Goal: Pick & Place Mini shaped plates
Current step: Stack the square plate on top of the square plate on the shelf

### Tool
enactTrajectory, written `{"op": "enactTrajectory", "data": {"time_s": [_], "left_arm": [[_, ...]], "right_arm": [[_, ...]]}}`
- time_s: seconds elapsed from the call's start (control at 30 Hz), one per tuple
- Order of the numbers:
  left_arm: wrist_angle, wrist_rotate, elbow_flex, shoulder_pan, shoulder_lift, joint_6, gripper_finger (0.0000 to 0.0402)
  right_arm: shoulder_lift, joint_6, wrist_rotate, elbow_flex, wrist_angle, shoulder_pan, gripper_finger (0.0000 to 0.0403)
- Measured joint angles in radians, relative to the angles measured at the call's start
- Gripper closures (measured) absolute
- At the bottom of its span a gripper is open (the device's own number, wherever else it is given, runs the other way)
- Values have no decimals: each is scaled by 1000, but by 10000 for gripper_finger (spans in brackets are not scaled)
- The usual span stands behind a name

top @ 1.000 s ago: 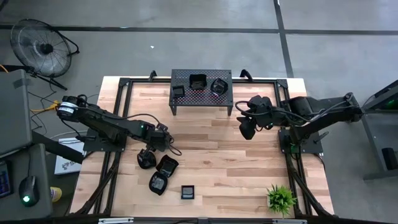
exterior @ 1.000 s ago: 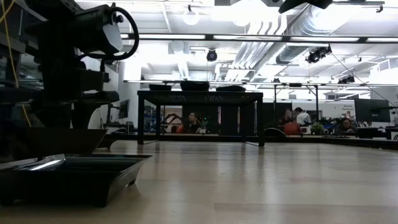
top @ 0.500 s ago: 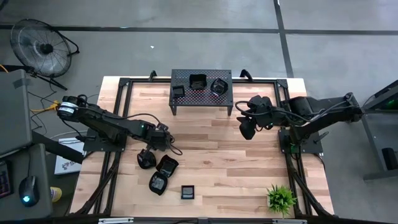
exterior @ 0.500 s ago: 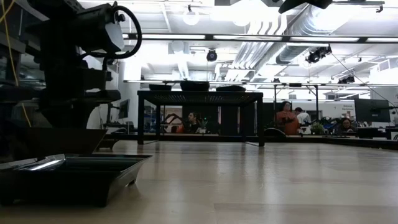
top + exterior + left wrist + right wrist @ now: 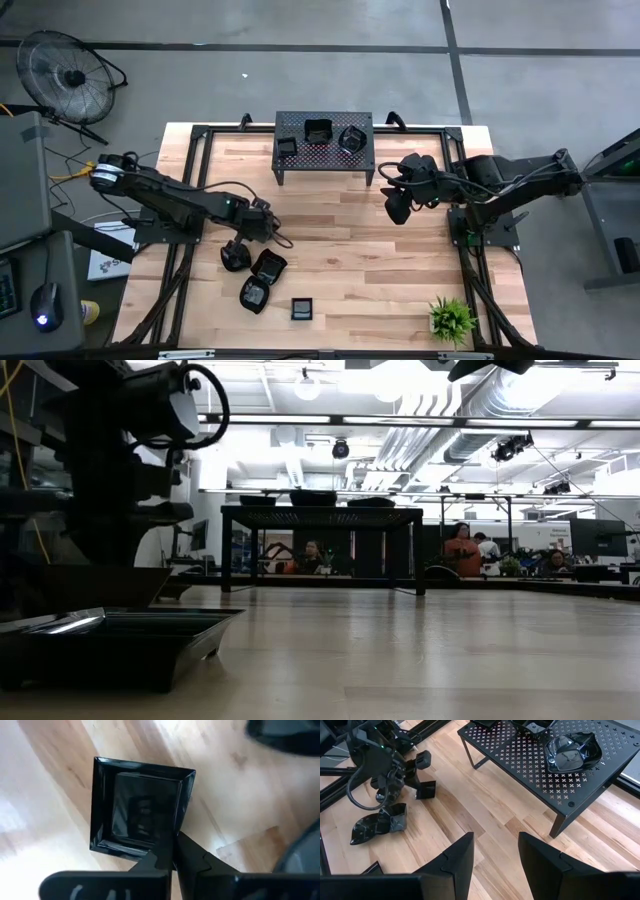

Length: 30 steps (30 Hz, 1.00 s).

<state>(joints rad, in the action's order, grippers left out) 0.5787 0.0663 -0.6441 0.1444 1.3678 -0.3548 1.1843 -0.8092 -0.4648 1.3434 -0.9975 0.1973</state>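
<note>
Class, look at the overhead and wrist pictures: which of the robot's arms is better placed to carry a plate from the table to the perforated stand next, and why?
The left. The left gripper is already shut on the rim of a square plate on the table. The right gripper hangs open near the perforated stand, holding nothing, away from the loose plates.

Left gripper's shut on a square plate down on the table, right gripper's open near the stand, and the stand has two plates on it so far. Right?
Not quite: the high view shows three plates on the stand, not two. The rest holds: left gripper is shut on the square plate, and right gripper is open beside the stand.
</note>
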Motion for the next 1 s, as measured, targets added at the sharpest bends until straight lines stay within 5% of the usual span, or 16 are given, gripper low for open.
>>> {"op": "enactTrajectory", "data": {"time_s": [0.33, 1.0], "left_arm": [[144, 47, -65, 0, -83, 97, 399], [234, 248, -405, 0, -89, 151, 399]], "right_arm": [[0, -2, -5, 0, 0, 0, 253], [0, 3, -31, 0, 0, 0, 253]]}}
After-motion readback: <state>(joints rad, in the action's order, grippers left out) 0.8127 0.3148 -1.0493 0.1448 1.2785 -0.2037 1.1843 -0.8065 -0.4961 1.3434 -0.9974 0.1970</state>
